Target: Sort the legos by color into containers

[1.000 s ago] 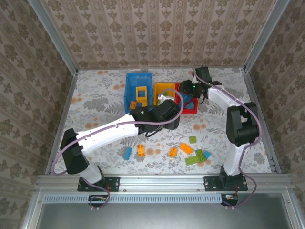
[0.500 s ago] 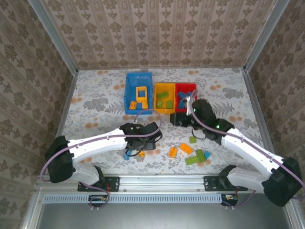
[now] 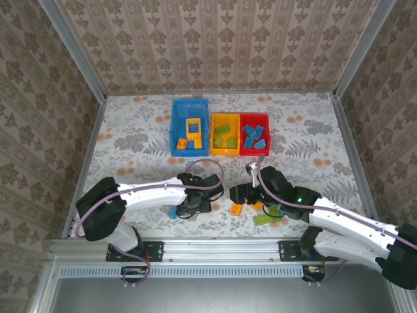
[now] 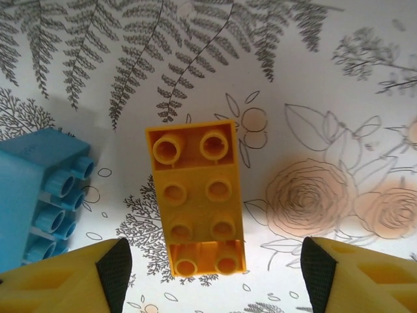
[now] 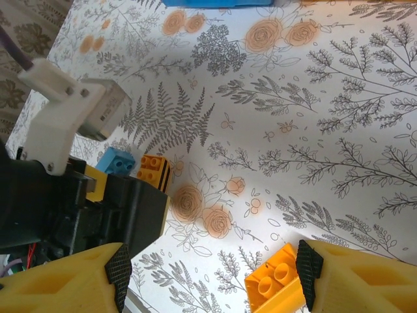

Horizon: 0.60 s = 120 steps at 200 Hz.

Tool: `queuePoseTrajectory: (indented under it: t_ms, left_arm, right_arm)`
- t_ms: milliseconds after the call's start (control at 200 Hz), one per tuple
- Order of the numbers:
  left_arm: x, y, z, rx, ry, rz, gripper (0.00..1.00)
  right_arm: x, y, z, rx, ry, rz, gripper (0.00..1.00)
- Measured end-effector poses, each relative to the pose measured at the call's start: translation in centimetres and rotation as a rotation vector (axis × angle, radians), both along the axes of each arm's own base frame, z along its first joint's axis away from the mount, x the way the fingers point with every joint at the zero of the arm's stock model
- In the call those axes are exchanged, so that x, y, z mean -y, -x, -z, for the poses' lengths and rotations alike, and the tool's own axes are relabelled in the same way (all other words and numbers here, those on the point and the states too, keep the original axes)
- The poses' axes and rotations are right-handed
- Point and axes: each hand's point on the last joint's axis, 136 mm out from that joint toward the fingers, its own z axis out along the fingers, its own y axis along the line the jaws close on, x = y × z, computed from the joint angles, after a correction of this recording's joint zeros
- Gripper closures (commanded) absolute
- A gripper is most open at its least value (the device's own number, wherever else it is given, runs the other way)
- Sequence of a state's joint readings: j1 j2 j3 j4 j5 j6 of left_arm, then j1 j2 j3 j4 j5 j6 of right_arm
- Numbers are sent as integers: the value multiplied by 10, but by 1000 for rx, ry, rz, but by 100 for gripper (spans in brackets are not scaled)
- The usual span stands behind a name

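Bright, even light — soft shadows, sharp.

A floral-printed tablecloth (image 3: 137,134) lies between damask-papered walls (image 3: 215,45), a metal rail (image 3: 221,248) along its near edge.

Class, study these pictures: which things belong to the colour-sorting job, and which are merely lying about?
Belong to the job: orange studded plastic brick; blue studded plastic brick; flat green plastic brick; large blue plastic bin; smaller yellow-orange plastic bin; smaller red plastic bin.

Merely there: floral table cover; patterned wallpaper walls; purple cable; metal frame rail.
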State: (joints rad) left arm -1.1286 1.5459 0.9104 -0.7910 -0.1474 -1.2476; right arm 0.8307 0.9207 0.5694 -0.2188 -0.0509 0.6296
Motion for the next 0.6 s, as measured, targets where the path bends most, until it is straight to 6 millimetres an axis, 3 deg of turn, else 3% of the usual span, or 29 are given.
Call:
queuePoseTrajectory:
  t_ms: [345,445,600]
  left_arm:
    - [-3,-3,18,-19,-7,-29,50]
    - [-3,-5,19,-17,-8,-26,60]
    - [-4,-8,18,-3,-18,-17,67]
  right_arm:
    - [0,-1,2,-7,4,6,29]
    - [0,-1,2,-6,5,9,30]
    - [1,-2,2,-2,8,15,30]
